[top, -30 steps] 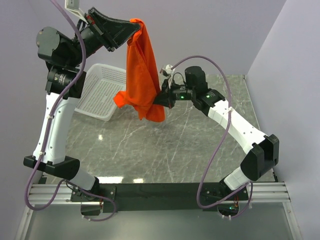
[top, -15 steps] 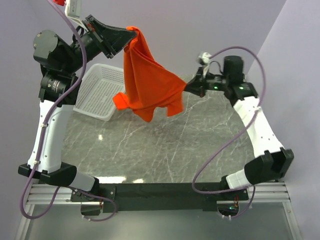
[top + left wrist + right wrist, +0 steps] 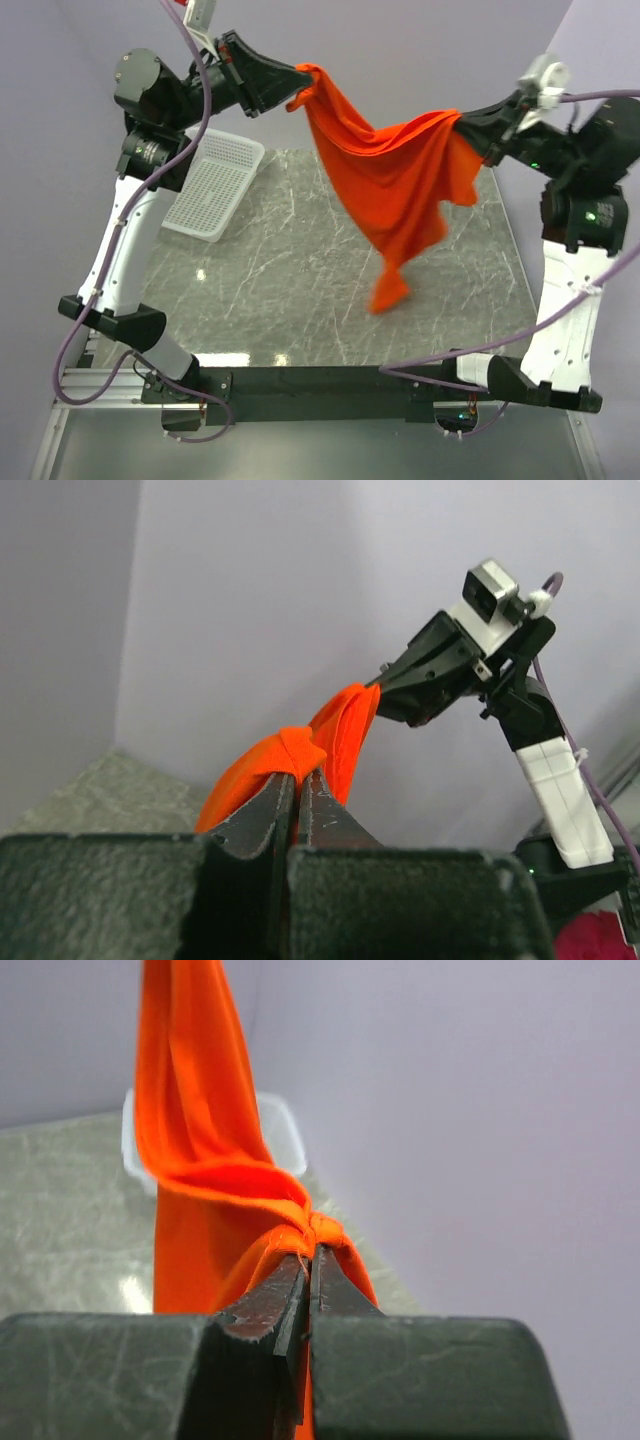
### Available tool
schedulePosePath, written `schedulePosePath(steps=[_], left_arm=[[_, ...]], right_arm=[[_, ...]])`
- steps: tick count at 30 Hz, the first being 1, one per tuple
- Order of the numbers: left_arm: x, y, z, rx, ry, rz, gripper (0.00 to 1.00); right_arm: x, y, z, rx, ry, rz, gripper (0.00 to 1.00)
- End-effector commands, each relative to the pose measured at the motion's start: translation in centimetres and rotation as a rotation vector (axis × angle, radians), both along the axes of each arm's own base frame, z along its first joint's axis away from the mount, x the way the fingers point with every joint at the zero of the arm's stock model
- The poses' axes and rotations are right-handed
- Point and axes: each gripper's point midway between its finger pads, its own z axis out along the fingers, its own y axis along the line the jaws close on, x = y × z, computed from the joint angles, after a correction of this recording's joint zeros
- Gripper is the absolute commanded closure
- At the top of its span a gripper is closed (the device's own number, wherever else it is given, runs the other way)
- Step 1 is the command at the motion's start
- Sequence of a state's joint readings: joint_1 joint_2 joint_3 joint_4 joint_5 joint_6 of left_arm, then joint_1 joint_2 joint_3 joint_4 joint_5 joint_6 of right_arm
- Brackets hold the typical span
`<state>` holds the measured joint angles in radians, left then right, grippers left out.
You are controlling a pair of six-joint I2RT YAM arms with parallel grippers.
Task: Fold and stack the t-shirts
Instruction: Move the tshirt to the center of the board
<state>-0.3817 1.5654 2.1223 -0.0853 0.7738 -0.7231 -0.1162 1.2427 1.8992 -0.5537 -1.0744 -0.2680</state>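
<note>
Table: the grey marble-patterned tabletop [image 3: 290, 300] filled the middle of the top view, and was probably where the shirt would be laid flat.
T-shirt: the plain bright orange-red t-shirt of soft cloth [image 3: 395, 190] hung in the air across the upper middle of the top view, strung between both grippers. Its top edge sagged between them and a loose tail drooped toward the table at centre right. The tail was blurred, so contact with the marble could not be told.
Reason for the hold: two raised pinch points well apart seemed meant to spread the cloth open. No fold had yet been made.
Basket: the white plastic mesh basket [image 3: 215, 185] sat on the table at upper left, well apart from the shirt.
Left gripper: the black left gripper [image 3: 300, 88], upper left of centre, had its jaws pressed together on a bunched edge of the shirt.
Right gripper: the black right gripper [image 3: 463, 123], at upper right, had its jaws clamped on a gathered knot of the cloth.
</note>
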Motion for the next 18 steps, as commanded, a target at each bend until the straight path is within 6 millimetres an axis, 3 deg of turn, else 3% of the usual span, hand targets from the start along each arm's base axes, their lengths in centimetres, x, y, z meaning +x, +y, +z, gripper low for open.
schedulePosePath(steps=[1, 3, 6, 9, 10, 12, 13, 15, 16, 17, 18], left_arm=[[-5.9, -0.4, 5.1, -0.07, -0.214, -0.149, 0.99], [-7.3, -0.4, 5.9, -0.088, -0.24, -0.181, 0.99], [-7.4, 0.0, 5.9, -0.086, -0.245, -0.148, 0.99], [-5.8, -0.1, 3.5, -0.055, -0.176, -0.083, 0.99], [-5.2, -0.2, 2.4, -0.045, -0.144, -0.065, 0.99], [-2.9, -0.5, -1.7, 0.009, -0.031, -0.007, 0.99], [-2.1, -0.6, -3.4, 0.033, 0.011, 0.013, 0.99], [0.1, -0.8, -9.7, 0.122, 0.145, 0.072, 0.99], [1.3, -0.7, -12.1, 0.148, 0.196, 0.124, 0.99], [2.6, -0.6, -16.8, 0.211, 0.279, 0.169, 0.99], [3.3, -0.3, -19.6, 0.252, 0.341, 0.2, 0.99]], right_arm=[[-5.0, 0.5, 6.6, 0.062, -0.154, 0.051, 1.0], [-6.4, 0.4, 8.2, 0.07, -0.202, 0.049, 1.0], [-7.1, 0.2, 8.2, 0.095, -0.185, 0.029, 1.0], [-5.9, -0.6, 5.6, 0.098, -0.14, -0.035, 1.0], [-4.6, -1.2, 3.6, 0.081, -0.116, -0.061, 1.0], [-3.5, -1.8, 1.2, 0.073, -0.08, -0.109, 1.0], [-2.1, -2.2, -1.5, 0.077, -0.01, -0.124, 1.0], [-0.8, -2.4, -4.8, 0.073, 0.066, -0.145, 1.0], [0.6, -2.1, -8.1, 0.059, 0.127, -0.151, 1.0], [1.4, -1.5, -9.9, 0.045, 0.164, -0.148, 1.0], [2.1, -1.1, -11.9, 0.011, 0.187, -0.147, 1.0]])
